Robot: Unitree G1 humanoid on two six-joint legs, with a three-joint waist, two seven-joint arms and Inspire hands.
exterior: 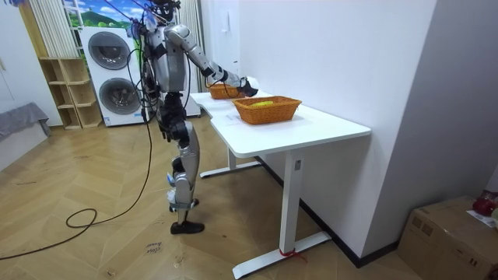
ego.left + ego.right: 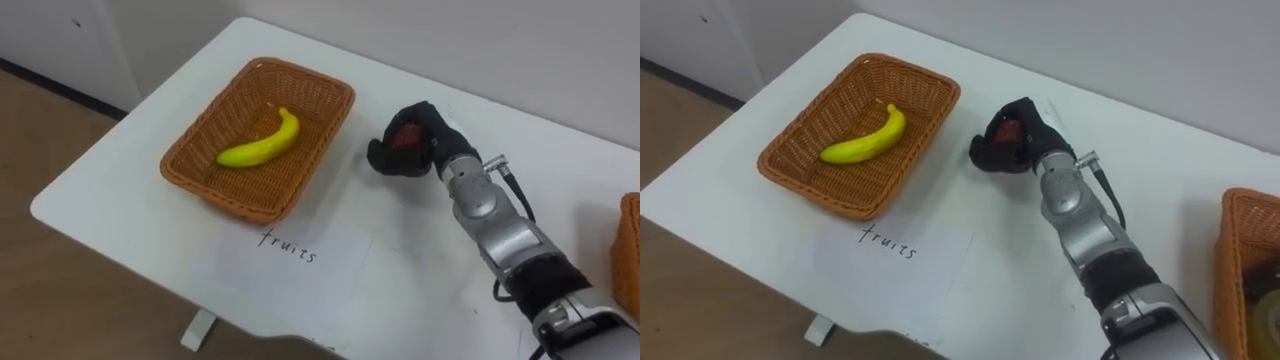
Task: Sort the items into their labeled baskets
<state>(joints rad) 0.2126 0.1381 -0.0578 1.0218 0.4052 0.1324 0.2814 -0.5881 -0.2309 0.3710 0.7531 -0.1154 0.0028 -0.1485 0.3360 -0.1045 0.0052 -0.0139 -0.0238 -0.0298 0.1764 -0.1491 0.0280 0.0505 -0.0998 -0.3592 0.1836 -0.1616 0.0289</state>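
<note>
Banana sorted, a red fruit held just short of the basket.

Left eye view: the banana [image 2: 262, 145] is seen lying in the basket [image 2: 310, 75] above the label [image 2: 290, 245]. The right hand [image 2: 428, 150] is curled tight round the red fruit [image 2: 407, 135], over the table [image 2: 120, 200] just beside the rim; that drop is judged not yet made. Right eye view: a second basket [image 2: 1238, 262] is seen at the right edge, its contents unclear. Room view: the robot is seen standing at the table, arm stretched out.
</note>
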